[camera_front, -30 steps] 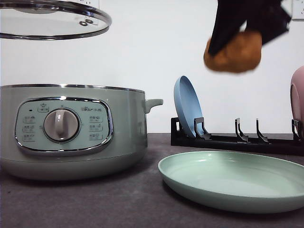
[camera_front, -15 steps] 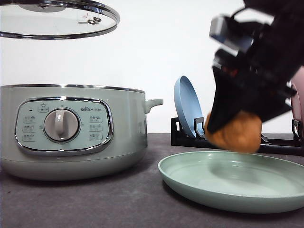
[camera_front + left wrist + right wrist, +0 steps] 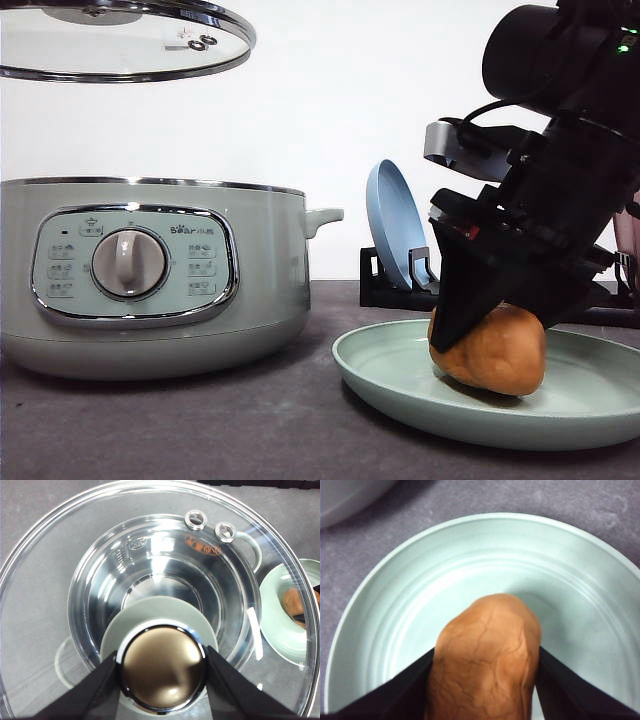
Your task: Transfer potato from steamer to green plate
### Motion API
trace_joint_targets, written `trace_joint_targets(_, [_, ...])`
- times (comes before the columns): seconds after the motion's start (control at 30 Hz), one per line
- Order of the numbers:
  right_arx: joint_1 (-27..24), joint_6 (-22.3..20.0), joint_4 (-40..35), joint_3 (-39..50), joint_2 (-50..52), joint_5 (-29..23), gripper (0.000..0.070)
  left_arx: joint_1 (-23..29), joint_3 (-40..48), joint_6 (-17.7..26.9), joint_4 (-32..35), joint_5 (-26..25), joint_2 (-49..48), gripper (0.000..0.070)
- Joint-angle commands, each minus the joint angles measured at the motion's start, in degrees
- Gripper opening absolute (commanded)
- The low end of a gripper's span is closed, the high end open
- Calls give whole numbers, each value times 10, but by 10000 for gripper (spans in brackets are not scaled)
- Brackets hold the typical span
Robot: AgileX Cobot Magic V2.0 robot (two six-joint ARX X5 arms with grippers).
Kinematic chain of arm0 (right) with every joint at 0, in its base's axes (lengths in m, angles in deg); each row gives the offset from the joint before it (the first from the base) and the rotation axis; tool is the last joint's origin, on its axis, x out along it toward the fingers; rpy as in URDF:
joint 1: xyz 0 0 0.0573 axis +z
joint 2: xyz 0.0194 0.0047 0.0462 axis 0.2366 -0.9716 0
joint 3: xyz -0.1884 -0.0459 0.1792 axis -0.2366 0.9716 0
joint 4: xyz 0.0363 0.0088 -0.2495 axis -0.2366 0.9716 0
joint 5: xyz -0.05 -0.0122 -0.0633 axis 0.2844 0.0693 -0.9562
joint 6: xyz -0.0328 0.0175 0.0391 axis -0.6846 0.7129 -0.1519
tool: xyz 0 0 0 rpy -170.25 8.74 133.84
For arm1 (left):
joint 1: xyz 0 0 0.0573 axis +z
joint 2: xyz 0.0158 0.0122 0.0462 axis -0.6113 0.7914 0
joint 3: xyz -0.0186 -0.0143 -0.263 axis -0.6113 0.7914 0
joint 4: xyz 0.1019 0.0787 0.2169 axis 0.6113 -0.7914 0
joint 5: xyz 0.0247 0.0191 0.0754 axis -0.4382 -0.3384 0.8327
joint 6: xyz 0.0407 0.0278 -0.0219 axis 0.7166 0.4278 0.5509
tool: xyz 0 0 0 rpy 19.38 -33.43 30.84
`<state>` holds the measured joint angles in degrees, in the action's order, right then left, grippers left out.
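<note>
Here we have the right gripper (image 3: pixel 487 338) with its fingers opening around the potato (image 3: pixel 492 350), which appears to rest on the green plate (image 3: pixel 400 385), while the left gripper (image 3: pixel 162 666) clamps the lid knob (image 3: pixel 164 669) to keep the lid (image 3: pixel 120 40) above the steamer (image 3: pixel 150 275). The front view hides the potato's top behind the fingers, so we cannot tell whether its full weight sits on the plate
</note>
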<state>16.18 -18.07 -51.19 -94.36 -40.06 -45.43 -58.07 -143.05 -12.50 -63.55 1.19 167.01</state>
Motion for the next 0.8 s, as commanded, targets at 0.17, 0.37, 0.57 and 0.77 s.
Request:
trace_joint_targets(0.17, [3,12,-2,-5,-3,-3,522,-3,-18,1,17,-3,-5,0])
trace_joint_targets(0.37, [3,12,10,-25,29,-22,622,-4,-18,1,18,-3,-5,0])
trace_joint_targets(0.57, [3,10,37,-59,91,-46,625,-13,-18,1,22,-3,4,0])
trace_joint_targets(0.77, [3,4,70,-105,160,-48,625,-21,-18,1,28,-3,44,0])
